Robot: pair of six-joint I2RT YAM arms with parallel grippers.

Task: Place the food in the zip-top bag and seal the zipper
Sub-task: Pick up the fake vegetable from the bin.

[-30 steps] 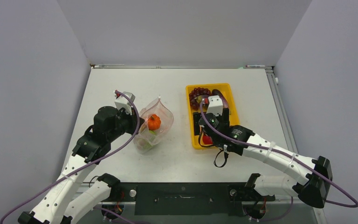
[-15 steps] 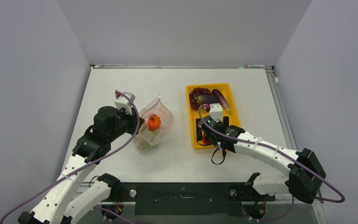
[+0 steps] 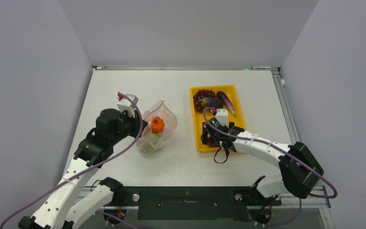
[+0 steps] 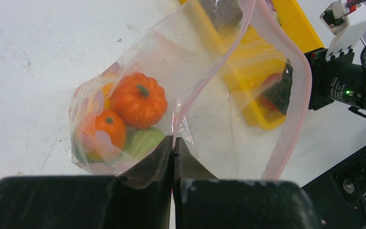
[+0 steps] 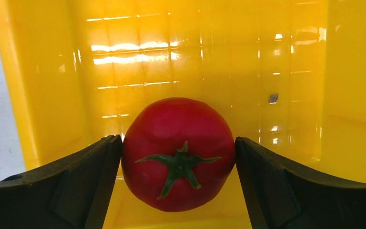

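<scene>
Step in hand: picking the next piece of food from the yellow tray [image 3: 199, 143]. The right gripper [image 5: 178, 157] is down in the near end of the tray, jaws wide apart on either side of a red tomato [image 5: 178, 152]; the pads look to be at its sides or just off them, not yet squeezing.

The left gripper [image 4: 173, 152] is pinched together on the near edge of the clear bag [image 4: 228, 86], holding the mouth up and open toward the tray. The pink zipper strip [image 4: 301, 95] runs around the open mouth, unsealed.

Already in the bag: an orange pumpkin [image 4: 139, 99], a smaller orange fruit [image 4: 106, 129], a green round piece [image 4: 144, 142]. Still at the far end of the tray: grapes [image 3: 201, 95] and eggplants [image 3: 219, 101].

Next move likely: close on the tomato, lift clear of the tray wall, carry it left into the bag mouth. Round and smooth, so it may slip. Sealing comes well later.
</scene>
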